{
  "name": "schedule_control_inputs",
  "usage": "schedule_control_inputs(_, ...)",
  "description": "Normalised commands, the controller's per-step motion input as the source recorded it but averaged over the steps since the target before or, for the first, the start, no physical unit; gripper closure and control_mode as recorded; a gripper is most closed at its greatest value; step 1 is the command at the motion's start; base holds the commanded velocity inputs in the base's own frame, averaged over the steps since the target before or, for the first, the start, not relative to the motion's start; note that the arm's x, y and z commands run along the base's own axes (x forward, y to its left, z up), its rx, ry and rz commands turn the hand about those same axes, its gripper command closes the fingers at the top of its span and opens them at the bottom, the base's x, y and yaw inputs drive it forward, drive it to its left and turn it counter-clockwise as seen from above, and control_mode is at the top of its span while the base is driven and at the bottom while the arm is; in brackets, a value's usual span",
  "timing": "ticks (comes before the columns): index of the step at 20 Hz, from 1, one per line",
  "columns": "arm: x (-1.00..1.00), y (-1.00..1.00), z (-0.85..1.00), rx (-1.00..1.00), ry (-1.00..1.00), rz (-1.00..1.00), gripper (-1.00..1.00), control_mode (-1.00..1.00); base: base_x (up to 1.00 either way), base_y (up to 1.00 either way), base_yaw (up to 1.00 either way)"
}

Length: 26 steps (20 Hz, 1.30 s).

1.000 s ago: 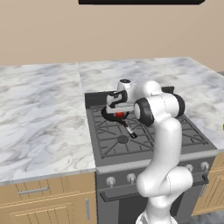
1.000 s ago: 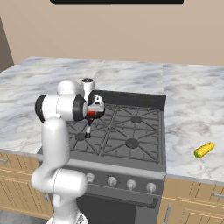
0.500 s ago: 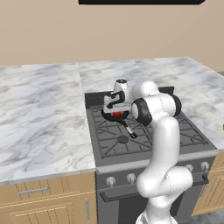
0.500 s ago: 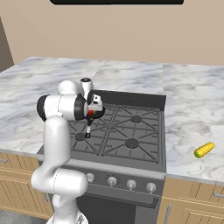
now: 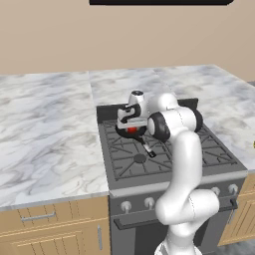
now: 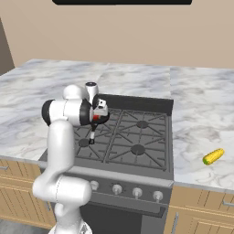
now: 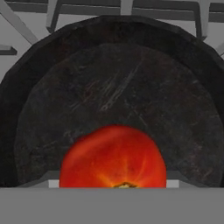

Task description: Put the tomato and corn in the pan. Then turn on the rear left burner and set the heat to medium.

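Little has moved: gripper (image 5: 131, 123) still hangs over the pan (image 7: 118, 92), half-open jaws around the tomato (image 7: 113, 156).
Next, release it; corn (image 6: 213, 156) waits on the tabletop (image 6: 201, 114) at 3 o'clock.

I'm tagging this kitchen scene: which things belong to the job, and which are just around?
Job:
- tomato, over the pan
- corn, on the counter right of the stove
- rear left burner, under the pan
- end effector

Just around:
- marble counter
- other burners
- other burners' knobs
- cabinet drawers
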Motion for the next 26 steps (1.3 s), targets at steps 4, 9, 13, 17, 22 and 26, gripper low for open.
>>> schedule_control_inputs(4, 0.00, -0.03, 0.00, 0.03, 0.00, 0.00, -1.00, -1.00, 0.00, 0.00, 0.00)
schedule_control_inputs(9, 0.00, 0.00, 0.00, 0.00, 0.00, 0.00, -1.00, -1.00, 0.00, 0.00, 0.00)
schedule_control_inputs(13, 0.00, 0.00, 0.03, 0.00, 0.00, 0.00, -1.00, -1.00, 0.00, 0.00, 0.00)
schedule_control_inputs(17, -0.09, 0.00, 0.42, 0.00, -0.01, 0.00, -1.00, -1.00, 0.00, 0.00, 0.00)
schedule_control_inputs(22, -0.28, -0.13, 0.62, 0.00, -0.04, 0.00, -1.00, -1.00, 0.00, 0.00, 0.00)
schedule_control_inputs(26, -0.46, -0.36, 0.35, 0.00, -0.01, 0.00, -1.00, -1.00, 0.00, 0.00, 0.00)
